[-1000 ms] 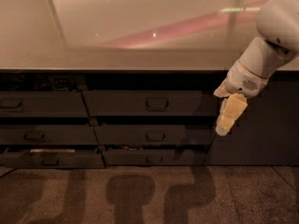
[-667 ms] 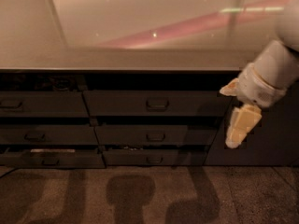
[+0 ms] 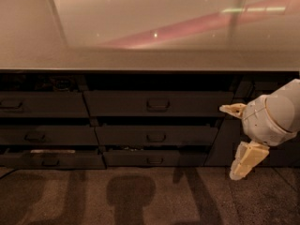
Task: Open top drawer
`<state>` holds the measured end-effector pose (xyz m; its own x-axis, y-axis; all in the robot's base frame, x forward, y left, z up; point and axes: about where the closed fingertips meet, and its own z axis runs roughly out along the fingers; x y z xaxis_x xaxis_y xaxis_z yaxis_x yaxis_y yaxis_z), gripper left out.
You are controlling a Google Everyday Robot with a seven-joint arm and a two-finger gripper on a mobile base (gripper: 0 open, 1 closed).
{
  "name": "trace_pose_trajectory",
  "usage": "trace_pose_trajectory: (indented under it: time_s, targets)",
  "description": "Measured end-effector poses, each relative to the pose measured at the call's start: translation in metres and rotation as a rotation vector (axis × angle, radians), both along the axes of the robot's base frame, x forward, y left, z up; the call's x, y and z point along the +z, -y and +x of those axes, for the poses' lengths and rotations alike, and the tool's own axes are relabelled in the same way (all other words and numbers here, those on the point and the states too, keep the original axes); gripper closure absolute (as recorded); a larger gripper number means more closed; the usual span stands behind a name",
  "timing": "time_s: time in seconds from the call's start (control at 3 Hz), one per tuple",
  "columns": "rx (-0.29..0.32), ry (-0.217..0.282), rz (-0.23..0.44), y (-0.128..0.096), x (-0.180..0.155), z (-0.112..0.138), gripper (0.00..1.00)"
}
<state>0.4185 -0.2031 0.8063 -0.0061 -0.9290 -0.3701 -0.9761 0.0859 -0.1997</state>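
Observation:
The top drawer (image 3: 197,103) is the wide dark grey front in the middle column, just under the countertop, with a small loop handle (image 3: 158,104) at its centre. Its front sits about flush with its neighbours. My gripper (image 3: 229,142) is at the right, in front of the cabinet's right end, to the right of and lower than the handle. It holds nothing. Its two pale fingers are spread: one fingertip (image 3: 230,109) points left at the drawer's right end, the other (image 3: 243,162) hangs down towards the floor. It does not touch the handle.
A pale countertop (image 3: 150,55) overhangs the drawers. A narrower drawer front (image 3: 42,104) is at the left. Slimmer drawers (image 3: 157,136) lie below; the bottom left one (image 3: 51,159) is ajar with something pale inside. A dark panel (image 3: 225,144) is behind my gripper. Speckled floor (image 3: 131,196) is in front.
My gripper has moved at about the same height across the cabinet's right end. The drawers have not moved.

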Motion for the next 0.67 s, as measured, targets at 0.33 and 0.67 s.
trace_pose_trajectory:
  time_s: [0.33,0.67]
  targets:
    - [-0.001,0.0,-0.001,0.001,0.0,0.0,0.0]
    - [-0.035,-0.034,-0.045,0.004,-0.009,0.019,0.0]
